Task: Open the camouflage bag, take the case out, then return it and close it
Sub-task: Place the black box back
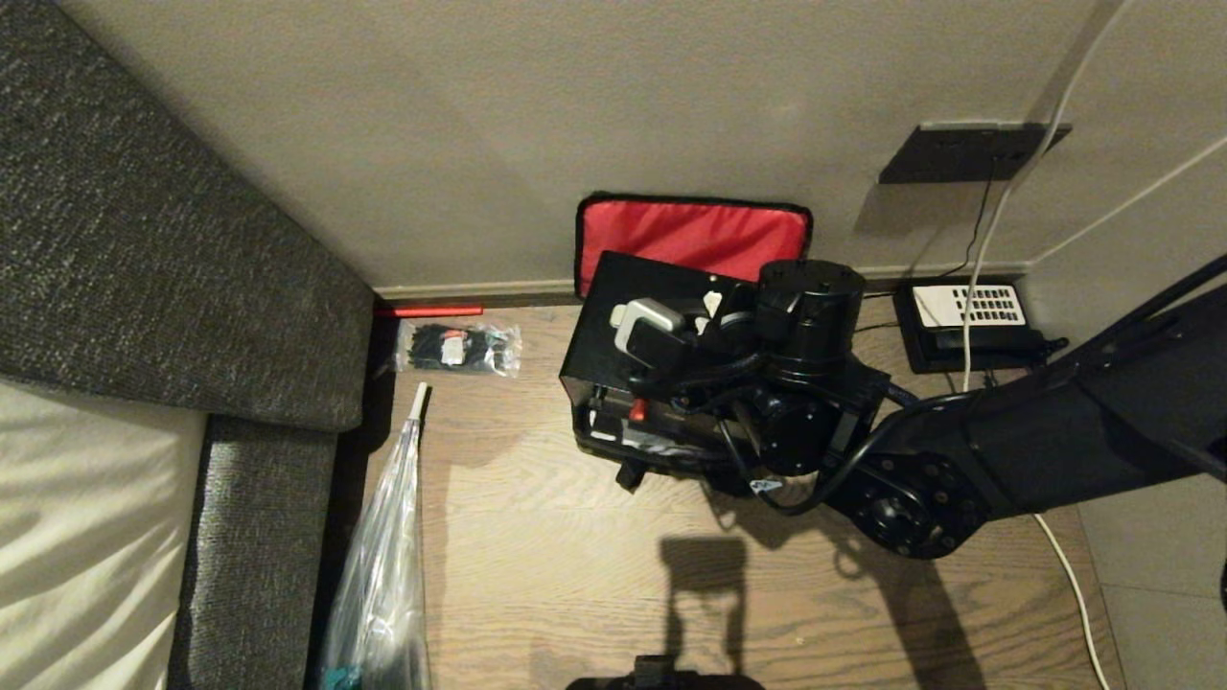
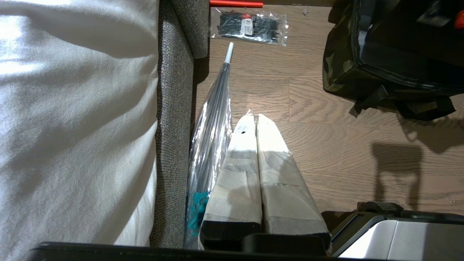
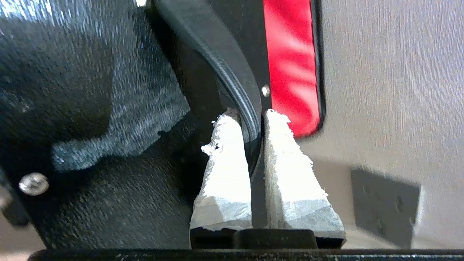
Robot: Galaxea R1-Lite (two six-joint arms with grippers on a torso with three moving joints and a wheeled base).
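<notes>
One claw working: right claw (image 3: 250, 123) pinched on the curved black handle (image 3: 232, 83) atop the rigid black rectangular case (image 1: 613, 335), standing in the open camouflage bag (image 2: 344, 61) on the wood floor (image 1: 537, 537) by the wall. Removal step; next needs a straight lift clear. Left claw (image 2: 256, 119) parked, shut.

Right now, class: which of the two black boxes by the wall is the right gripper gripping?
The case, standing in the camouflage bag; the right gripper pinches its handle. The desk telephone sits apart, untouched.
</notes>
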